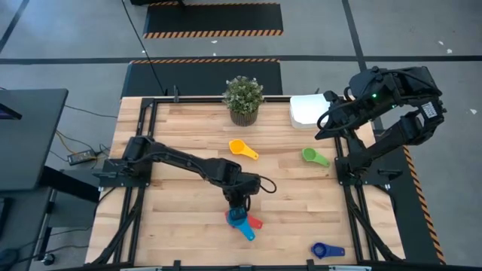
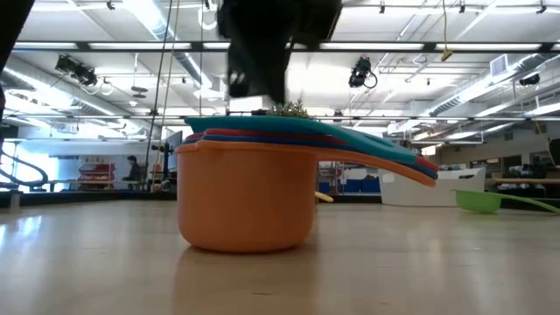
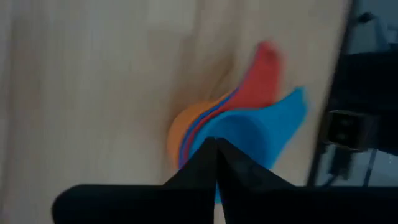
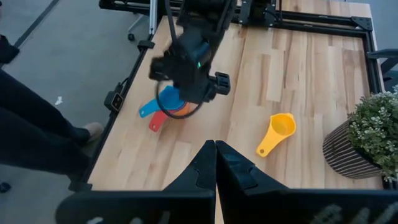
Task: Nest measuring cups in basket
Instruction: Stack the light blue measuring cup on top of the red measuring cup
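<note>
- nested stack [image 1: 242,220] at desk 6 o'clock: orange cup [image 2: 245,197] outermost, blue, red, light blue cup [image 3: 261,134] inside
- left pincer [image 1: 238,205] directly above stack, fingers pressed together, holding nothing
- basket [image 1: 307,111] at 1 o'clock, contents can't tell
- yellow cup [image 1: 242,148] centre, green cup [image 1: 313,156] 3 o'clock, dark blue cup [image 1: 324,250] 5 o'clock, all loose on desk [image 1: 181,135]
- plant [image 1: 243,98] 12 o'clock
- right pincer [image 4: 215,163] closed, empty, raised near basket

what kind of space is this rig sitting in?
Probably a large industrial lab or warehouse-style robotics workspace. The low view shows a high open ceiling with exposed ducts and strip lights; the high view shows grey concrete floor with black-and-yellow hazard-striped mats beyond the wooden butcher-block table.
</note>
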Robot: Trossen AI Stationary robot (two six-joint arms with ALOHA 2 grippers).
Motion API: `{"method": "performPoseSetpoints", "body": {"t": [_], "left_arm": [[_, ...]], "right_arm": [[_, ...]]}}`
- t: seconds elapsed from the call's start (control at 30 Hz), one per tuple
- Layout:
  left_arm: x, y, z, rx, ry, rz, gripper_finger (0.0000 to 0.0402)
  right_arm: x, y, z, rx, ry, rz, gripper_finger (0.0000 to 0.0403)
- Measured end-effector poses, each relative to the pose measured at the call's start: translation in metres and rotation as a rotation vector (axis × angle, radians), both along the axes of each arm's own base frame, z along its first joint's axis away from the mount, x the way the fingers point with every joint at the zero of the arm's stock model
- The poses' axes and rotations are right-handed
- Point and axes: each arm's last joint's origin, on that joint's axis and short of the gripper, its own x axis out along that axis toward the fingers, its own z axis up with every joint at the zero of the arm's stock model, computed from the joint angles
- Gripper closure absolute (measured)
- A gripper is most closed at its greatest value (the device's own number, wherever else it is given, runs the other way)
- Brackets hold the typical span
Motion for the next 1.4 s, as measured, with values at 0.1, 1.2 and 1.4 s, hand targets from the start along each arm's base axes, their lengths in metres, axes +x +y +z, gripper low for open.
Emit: {"method": "performPoseSetpoints", "body": {"t": [0.1, 1.2, 1.4], "left_arm": [[-0.004, -0.007, 0.023, 0.016, -0.016, -0.048, 0.0396], [-0.044, -0.179, -0.006, -0.145, -0.043, 0.613, 0.0401], [-0.044, -0.186, -0.032, -0.05, -0.043, 0.642, 0.0401]], "right_arm": [[0.0, 0.0, 0.0, -0.004, -0.002, 0.002, 0.0398], [0.091, 0.008, -0.112, 0.096, 0.311, -0.031, 0.0398], [0.112, 0.019, -0.147, 0.132, 0.262, -0.029, 0.0398]]}}
